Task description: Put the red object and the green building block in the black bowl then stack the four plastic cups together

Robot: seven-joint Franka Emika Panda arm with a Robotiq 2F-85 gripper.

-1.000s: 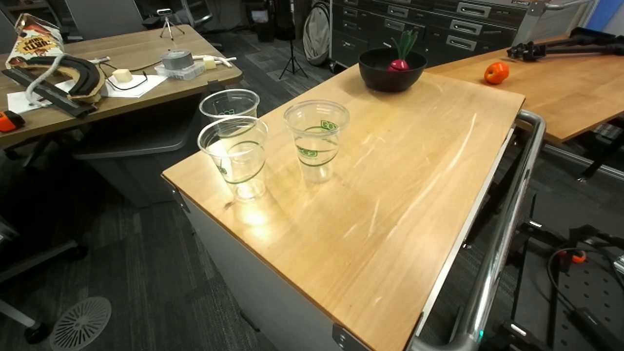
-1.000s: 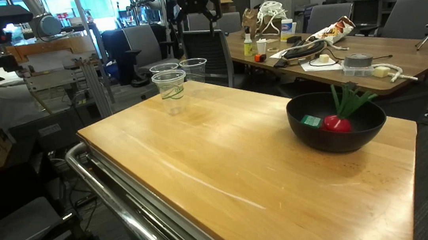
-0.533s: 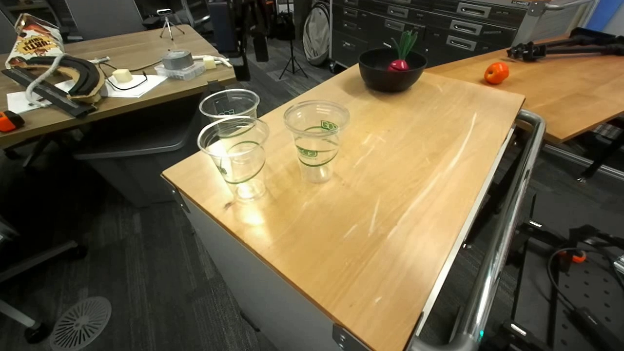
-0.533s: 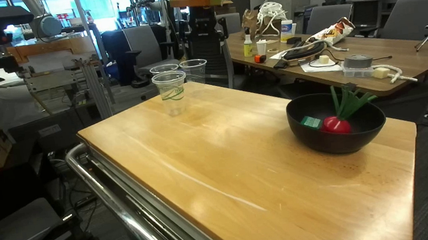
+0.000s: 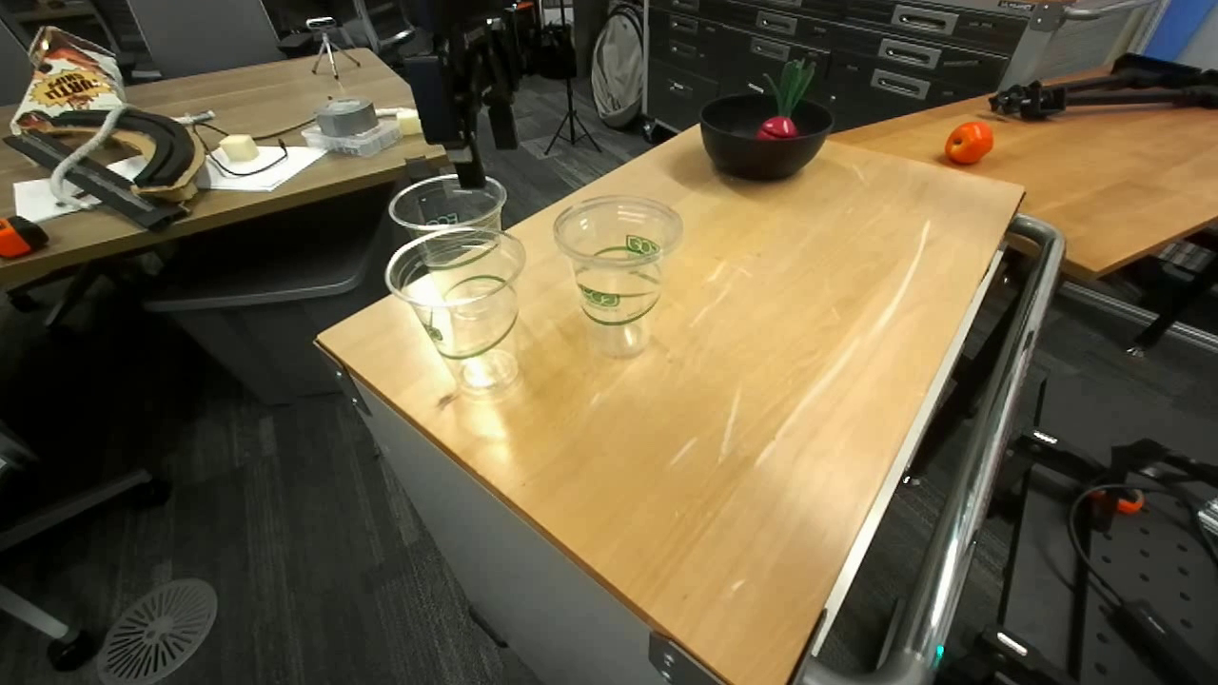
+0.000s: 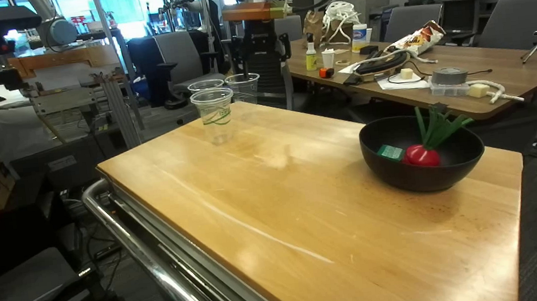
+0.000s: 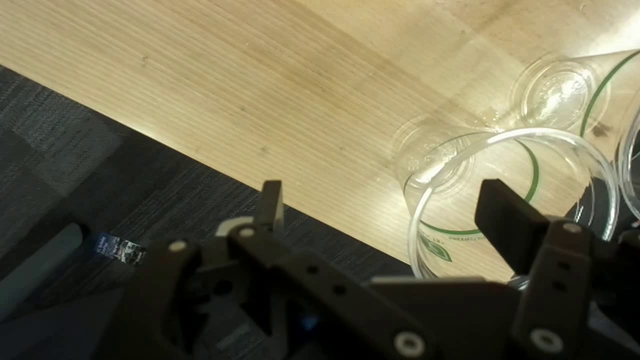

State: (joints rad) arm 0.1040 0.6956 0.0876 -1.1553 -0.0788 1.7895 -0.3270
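The red object (image 6: 422, 155) and the green building block (image 6: 390, 152) lie in the black bowl (image 6: 426, 179). An exterior view also shows the red object (image 5: 777, 127) in the bowl (image 5: 761, 157). Clear cups stand upright in three places: a rear cup (image 5: 433, 211), a front cup (image 5: 466, 323) and one (image 5: 618, 285) that looks like two nested cups. My gripper (image 5: 487, 160) is open and empty above the rear cup. In the wrist view my gripper (image 7: 385, 205) has one finger over that cup's (image 7: 452, 230) mouth and one outside its rim. Finger depth is unclear.
The wooden cart top (image 5: 761, 381) has a metal handle bar (image 5: 980, 457) along one side. The rear cup stands near the cart edge. A cluttered table (image 6: 488, 57) stands beyond it. An orange-red ball (image 5: 970, 143) lies on another table.
My gripper has come down to the rear cup and entered one exterior view from the top. It has also turned. The cups, bowl, red object and green block have not moved.
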